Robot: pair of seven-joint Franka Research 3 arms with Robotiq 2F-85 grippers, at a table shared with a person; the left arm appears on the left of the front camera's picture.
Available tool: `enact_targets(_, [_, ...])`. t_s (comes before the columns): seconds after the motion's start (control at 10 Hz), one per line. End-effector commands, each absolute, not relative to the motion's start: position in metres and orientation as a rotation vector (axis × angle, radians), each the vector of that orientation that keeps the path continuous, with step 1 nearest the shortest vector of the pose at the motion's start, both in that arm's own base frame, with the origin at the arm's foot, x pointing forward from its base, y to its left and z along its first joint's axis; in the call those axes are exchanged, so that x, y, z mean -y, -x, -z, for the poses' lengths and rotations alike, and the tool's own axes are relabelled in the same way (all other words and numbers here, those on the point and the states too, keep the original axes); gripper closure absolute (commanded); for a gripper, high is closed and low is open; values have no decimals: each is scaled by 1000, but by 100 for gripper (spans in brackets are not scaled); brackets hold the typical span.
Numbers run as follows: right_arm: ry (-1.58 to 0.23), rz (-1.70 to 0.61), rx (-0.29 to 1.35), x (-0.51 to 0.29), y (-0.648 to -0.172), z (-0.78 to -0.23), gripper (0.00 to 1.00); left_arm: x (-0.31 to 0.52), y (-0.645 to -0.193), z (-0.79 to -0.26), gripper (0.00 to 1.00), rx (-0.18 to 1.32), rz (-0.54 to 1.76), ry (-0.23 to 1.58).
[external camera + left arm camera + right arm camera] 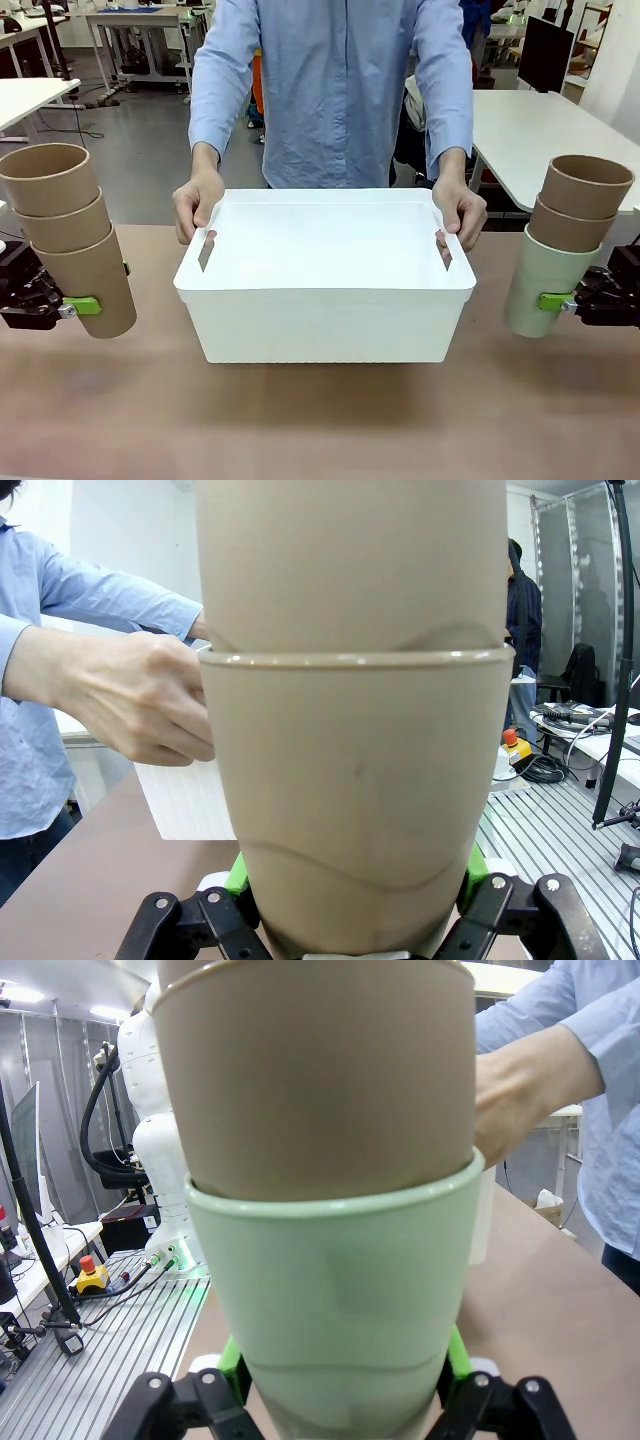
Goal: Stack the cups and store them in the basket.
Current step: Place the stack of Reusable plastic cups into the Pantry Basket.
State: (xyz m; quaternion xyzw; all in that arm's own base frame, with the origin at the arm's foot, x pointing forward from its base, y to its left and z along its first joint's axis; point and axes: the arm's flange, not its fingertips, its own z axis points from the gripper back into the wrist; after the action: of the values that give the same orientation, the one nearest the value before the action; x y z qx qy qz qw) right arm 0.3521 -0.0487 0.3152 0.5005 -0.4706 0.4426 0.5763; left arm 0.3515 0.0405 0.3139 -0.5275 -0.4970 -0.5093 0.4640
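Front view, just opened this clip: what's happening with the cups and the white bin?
Each arm holds three nested cups at its own side of the basket. The left tool is shut on a tan stack; the right tool is shut on a mint-green cup with two tan cups nested in it. Across the table, a person grips the white basket by its short ends, one hand and the other hand. No cups are in it yet.

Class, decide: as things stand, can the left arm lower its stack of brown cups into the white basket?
Probably yes: the basket stands open-topped beside the brown stack, and the person's hands grip only its short ends.
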Motion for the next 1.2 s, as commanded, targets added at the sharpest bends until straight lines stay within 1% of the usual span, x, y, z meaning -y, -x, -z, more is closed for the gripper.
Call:
enact_targets(0.0, [-1169,-1038,1110,49,-353,-318,13,-40,-351,-317,16,1235,1257,1298])
enact_targets(1.1, [-1169,-1038,1110,49,-353,-318,13,-40,-351,-317,16,1235,1257,1298])
